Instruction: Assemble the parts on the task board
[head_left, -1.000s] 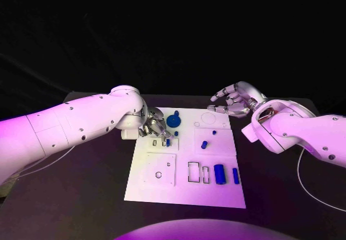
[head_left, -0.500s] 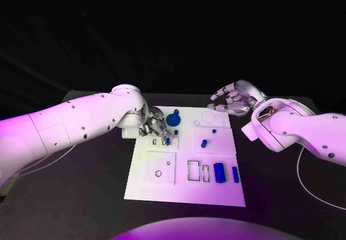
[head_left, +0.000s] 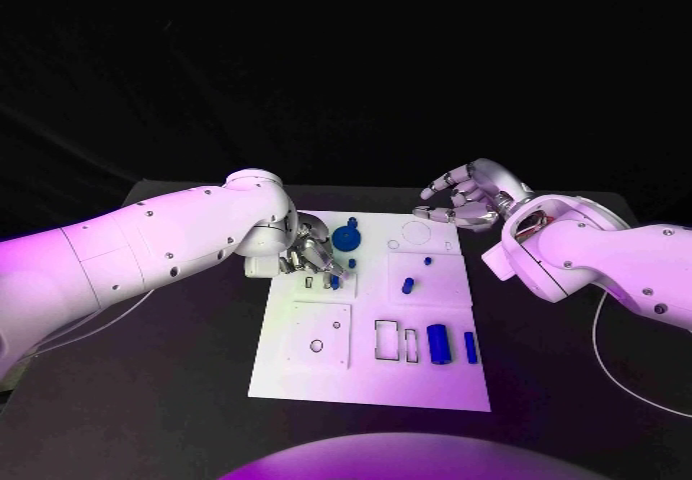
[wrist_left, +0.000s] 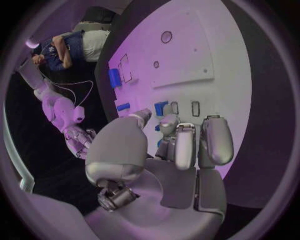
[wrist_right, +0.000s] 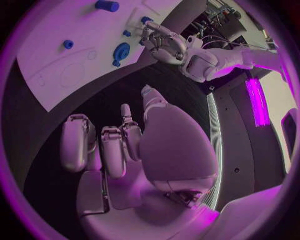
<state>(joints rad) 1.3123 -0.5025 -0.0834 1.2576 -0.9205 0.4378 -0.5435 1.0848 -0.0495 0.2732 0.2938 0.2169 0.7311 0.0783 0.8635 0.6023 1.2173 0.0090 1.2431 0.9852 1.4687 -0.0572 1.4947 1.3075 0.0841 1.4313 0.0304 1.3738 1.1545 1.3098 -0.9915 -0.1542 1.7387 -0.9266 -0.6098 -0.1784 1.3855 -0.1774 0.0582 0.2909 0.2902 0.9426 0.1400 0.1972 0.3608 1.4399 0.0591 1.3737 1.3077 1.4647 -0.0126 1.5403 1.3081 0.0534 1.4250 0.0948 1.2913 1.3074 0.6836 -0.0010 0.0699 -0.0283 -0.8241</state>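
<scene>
Resting at the centre of the head view, the white board (head_left: 378, 330) lies on the black table (head_left: 173, 380), with a round blue part (head_left: 346, 239) near its upper left corner, 2 small blue pegs (head_left: 408, 287) in its middle and 2 blue bars (head_left: 438, 345) at its lower right. The left hand (head_left: 309, 252) hangs over the board's upper left, fingers curled down beside a small blue piece (head_left: 335, 283); I cannot tell whether it grips it. The right hand (head_left: 464, 198) hovers off the board's upper right corner, fingers loosely curled and apart, holding nothing.
</scene>
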